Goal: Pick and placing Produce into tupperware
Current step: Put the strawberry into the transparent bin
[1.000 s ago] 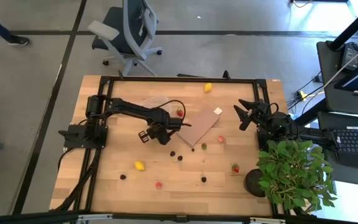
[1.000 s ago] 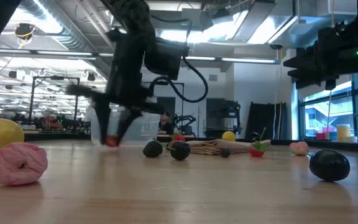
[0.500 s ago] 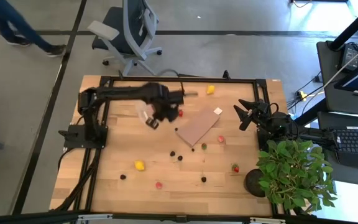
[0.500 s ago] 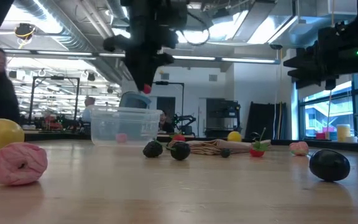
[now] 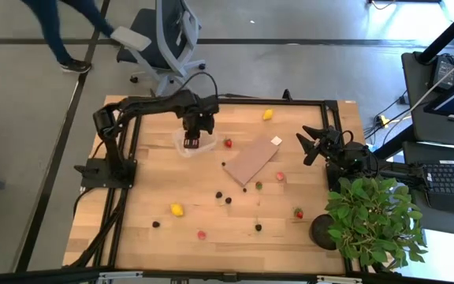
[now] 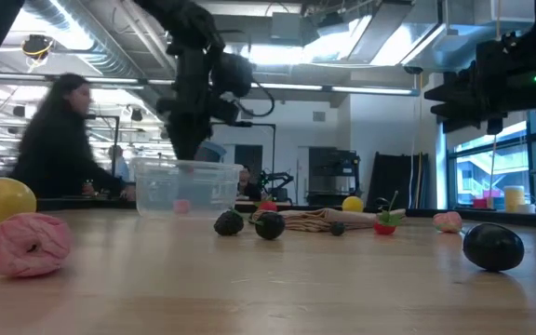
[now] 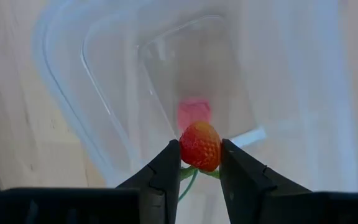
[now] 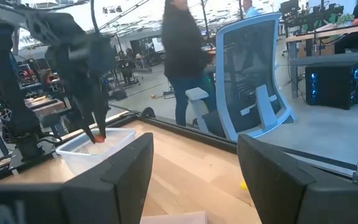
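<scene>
We see the left gripper (image 7: 199, 163) poised directly over the tub (image 5: 190, 140) in the upper left of the table (image 5: 290, 237), its fingers clamped on a red strawberry (image 7: 200, 145) — a pink piece (image 7: 194, 112) already lies in the tub below. Other fruit is scattered across the wood: a lemon (image 5: 177, 210) at lower left, another lemon (image 5: 267, 114) at the top edge, dark berries (image 5: 223, 196) near the centre. At the right edge, beside the plant (image 5: 373, 221), the right gripper (image 5: 312, 142) waits with fingers spread — holding nothing.
</scene>
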